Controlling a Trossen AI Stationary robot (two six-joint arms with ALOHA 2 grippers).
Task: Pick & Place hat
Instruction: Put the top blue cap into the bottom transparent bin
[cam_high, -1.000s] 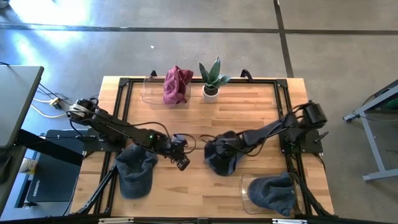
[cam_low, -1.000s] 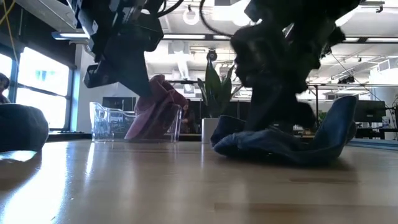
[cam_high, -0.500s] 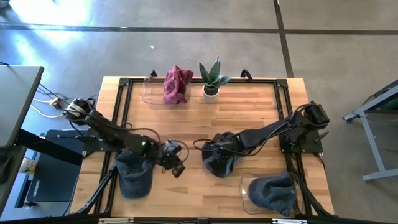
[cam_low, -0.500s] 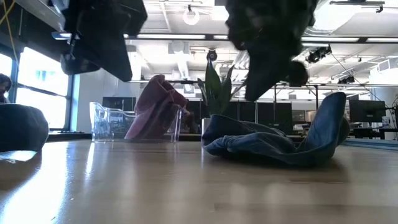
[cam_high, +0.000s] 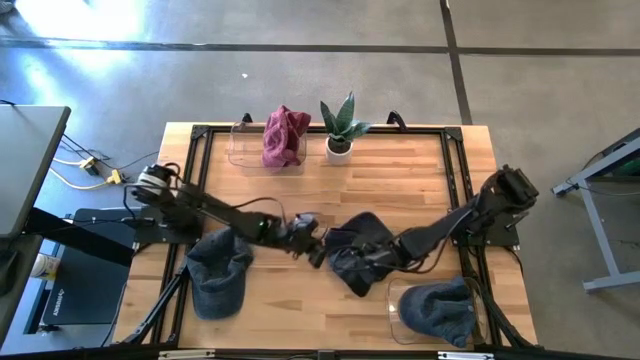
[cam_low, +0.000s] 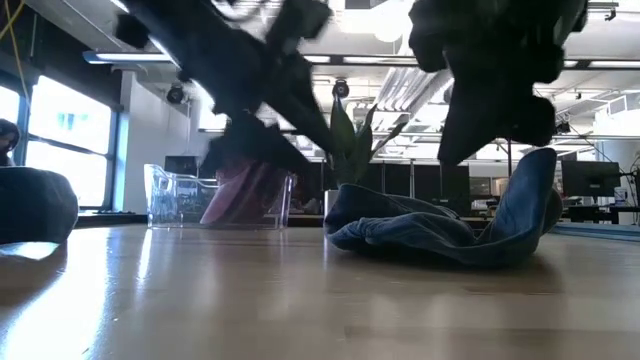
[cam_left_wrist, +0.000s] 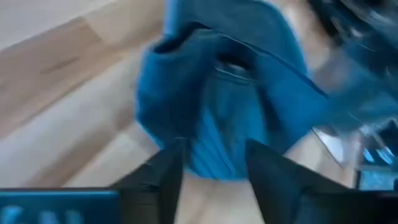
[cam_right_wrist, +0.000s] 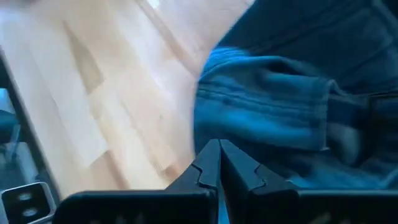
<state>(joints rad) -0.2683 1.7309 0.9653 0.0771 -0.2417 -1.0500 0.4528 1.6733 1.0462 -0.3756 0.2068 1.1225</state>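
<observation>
Blue hat (cam_high: 358, 250) mid-table between both grippers, no readable writing.

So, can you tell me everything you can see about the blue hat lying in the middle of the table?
The blue hat is dark blue cloth with visible seams, like denim. It lies crumpled on the wooden table, near the middle, with one side standing up like a flap in the low view. The left gripper is open and points at its edge. The right gripper is shut, just above the cloth, not touching it. A clear bin holding another hat sits close beside it.
</observation>
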